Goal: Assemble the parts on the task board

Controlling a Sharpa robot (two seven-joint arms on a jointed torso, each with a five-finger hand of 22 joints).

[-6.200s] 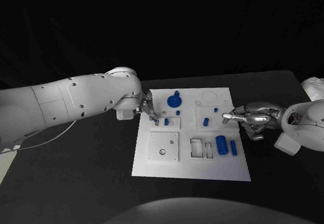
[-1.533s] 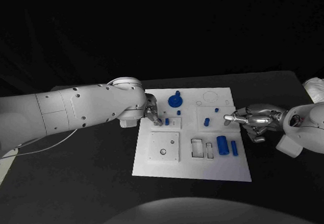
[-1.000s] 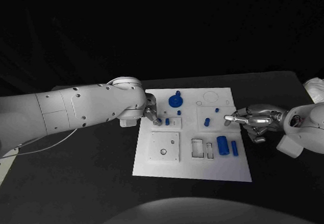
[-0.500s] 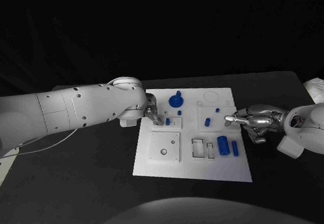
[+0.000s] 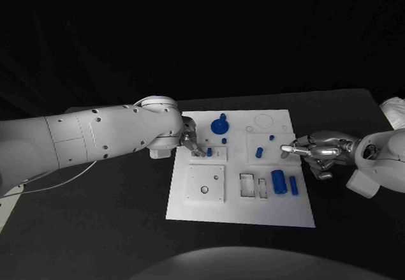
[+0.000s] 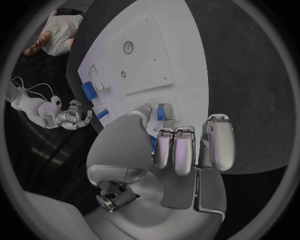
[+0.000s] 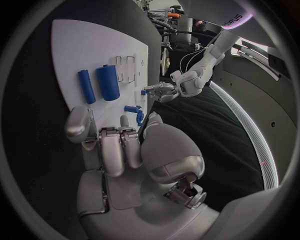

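The white task board [image 5: 262, 206] lies mid-table. My left hand [image 5: 190, 141] is at its left edge, fingers curled, with thumb and a fingertip closed round a small blue peg [image 5: 209, 152] standing in a raised white block; the left wrist view shows that peg [image 6: 160, 112] by the thumb. My right hand [image 5: 315, 151] hovers at the board's right edge, fingers curled in and holding nothing. Nearby stand two short pegs [image 5: 259, 152] [image 5: 269, 137]. A blue round knobbed part [image 5: 220, 124] sits at the board's far side. A thick cylinder [image 5: 277, 181] and a thin bar [image 5: 292, 185] lie in the right half.
A square white plate with a small hole [image 5: 205, 183] and two narrow slots [image 5: 253, 185] are on the board's near half. A white bundle [image 5: 402, 110] lies at the table's right edge. A thin cable [image 5: 62, 176] trails off to the left.
Since the oldest frame my left arm has shifted nearer the board while its hand stayed at the peg. My right hand moved slightly. Nothing has moved in the last second.
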